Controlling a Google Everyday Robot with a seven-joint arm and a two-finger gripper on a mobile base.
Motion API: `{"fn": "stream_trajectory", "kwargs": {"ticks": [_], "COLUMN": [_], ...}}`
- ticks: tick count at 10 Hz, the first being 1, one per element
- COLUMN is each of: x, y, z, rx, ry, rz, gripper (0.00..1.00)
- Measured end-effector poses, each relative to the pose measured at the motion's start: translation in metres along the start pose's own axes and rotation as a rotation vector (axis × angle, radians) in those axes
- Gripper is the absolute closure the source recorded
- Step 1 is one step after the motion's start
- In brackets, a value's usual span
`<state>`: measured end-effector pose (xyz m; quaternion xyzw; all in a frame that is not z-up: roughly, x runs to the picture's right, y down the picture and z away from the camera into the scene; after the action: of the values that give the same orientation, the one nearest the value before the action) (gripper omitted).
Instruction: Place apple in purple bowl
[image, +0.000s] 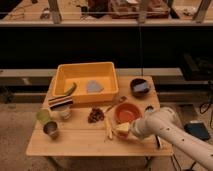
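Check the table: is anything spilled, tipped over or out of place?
Nothing stands out. The purple bowl, orange bowl and yellow bin sit upright, nothing spilled. The gripper is at the apple near the front edge of the table.

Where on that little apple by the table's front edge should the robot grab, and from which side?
Probably across its round middle, from above: the orange-red bowl crowds the apple from behind, and the gripper hovers close on its camera-right side.
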<state>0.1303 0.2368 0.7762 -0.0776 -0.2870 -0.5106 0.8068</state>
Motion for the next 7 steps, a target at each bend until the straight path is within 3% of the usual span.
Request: {"fn": "stream_trajectory", "kwargs": {"ticks": [6,7], "x": [0.009,0.010], "y": [-0.008,-0.009], "z": [0.020,0.023], "rx": [0.019,0.020], "ry": [0.007,0.007], "rz": [0.057,0.062], "gripper": [0.20,0.27]}}
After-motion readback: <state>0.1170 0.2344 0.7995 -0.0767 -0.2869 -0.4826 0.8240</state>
